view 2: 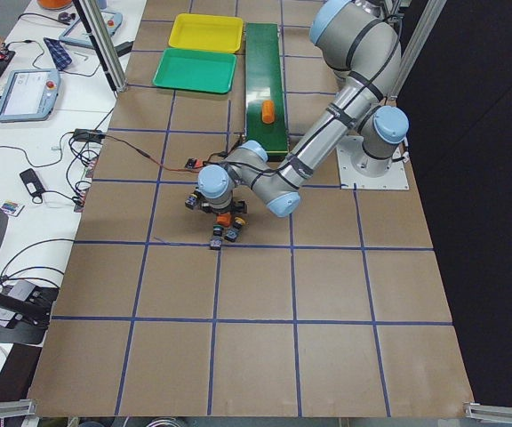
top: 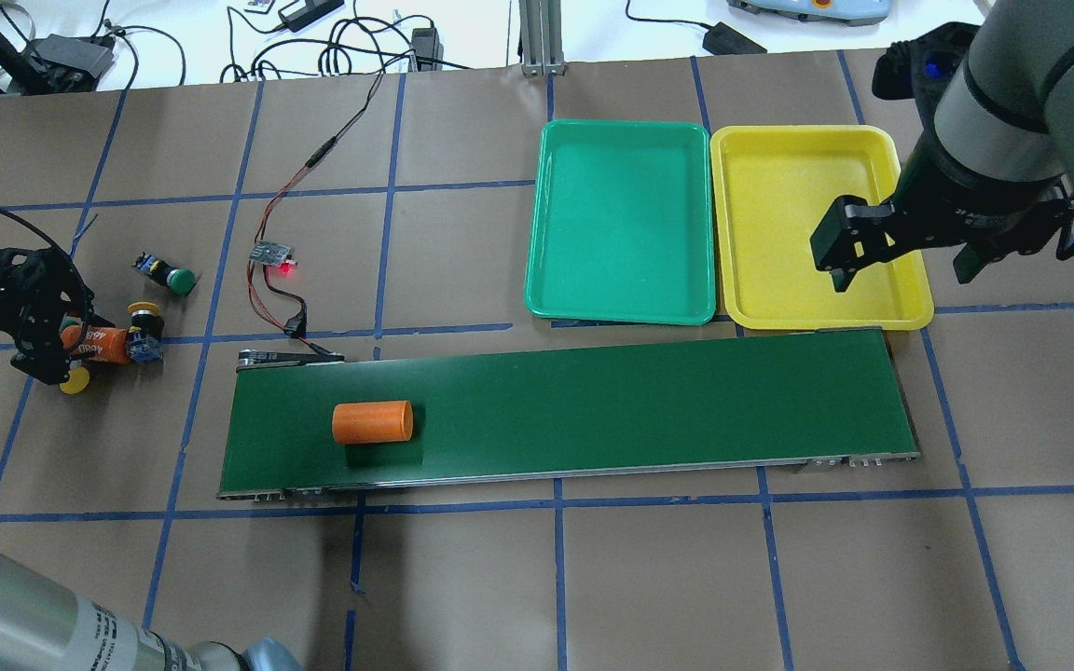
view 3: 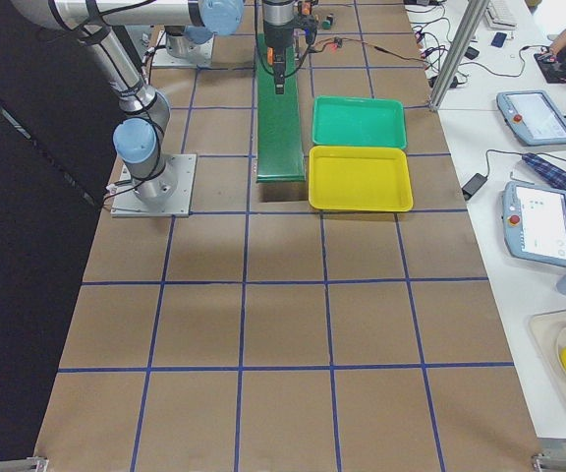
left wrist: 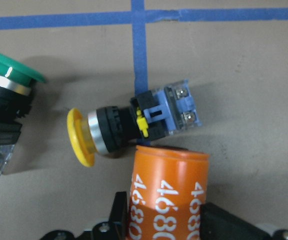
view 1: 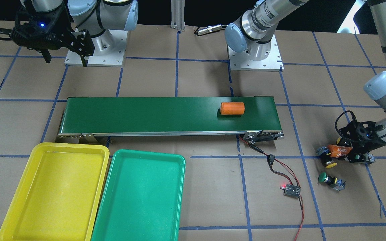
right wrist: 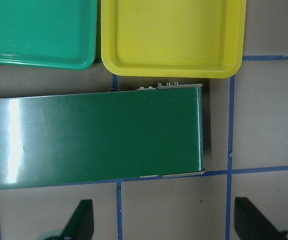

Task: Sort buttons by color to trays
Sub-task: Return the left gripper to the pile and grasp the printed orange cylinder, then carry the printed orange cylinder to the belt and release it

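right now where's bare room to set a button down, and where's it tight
The yellow plastic tray and the green plastic tray are both bare. The dark-green conveyor belt is free from its tray end up to the plain orange cylinder. Crowded: around the left arm's jaws, where the orange cylinder marked 4680 and capped push-buttons huddle.

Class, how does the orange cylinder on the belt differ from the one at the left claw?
The belt cylinder lies free on the conveyor belt; the claw cylinder is gripped by the left claw. The claw cylinder shows 4680 print; the belt cylinder shows none. Both are orange.
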You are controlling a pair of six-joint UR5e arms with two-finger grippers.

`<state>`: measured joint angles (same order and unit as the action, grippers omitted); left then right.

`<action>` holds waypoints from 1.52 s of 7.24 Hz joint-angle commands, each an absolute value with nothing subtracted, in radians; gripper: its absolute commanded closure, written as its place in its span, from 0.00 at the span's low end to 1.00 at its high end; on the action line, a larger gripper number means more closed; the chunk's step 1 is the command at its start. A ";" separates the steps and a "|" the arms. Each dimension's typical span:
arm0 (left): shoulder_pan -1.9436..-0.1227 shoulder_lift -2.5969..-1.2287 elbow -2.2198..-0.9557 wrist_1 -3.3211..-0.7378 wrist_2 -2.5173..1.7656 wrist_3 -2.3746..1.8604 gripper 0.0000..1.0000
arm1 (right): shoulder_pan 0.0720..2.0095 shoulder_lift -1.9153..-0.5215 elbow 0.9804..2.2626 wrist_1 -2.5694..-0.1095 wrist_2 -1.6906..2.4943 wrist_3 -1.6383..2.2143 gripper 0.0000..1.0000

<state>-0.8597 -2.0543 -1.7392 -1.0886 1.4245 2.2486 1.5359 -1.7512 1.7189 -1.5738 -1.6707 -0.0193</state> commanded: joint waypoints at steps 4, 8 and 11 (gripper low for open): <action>-0.972 -1.821 -1.756 -1.362 1.433 2.117 0.84 | 1.536 -1.733 1.712 -1.552 -1.681 -0.008 0.00; -1.194 -1.605 -1.974 -1.322 1.431 1.851 0.82 | 1.539 -1.733 1.718 -1.554 -1.671 -0.006 0.00; -1.296 -1.603 -2.058 -1.174 1.431 1.739 0.78 | 1.539 -1.738 1.718 -1.549 -1.686 -0.008 0.00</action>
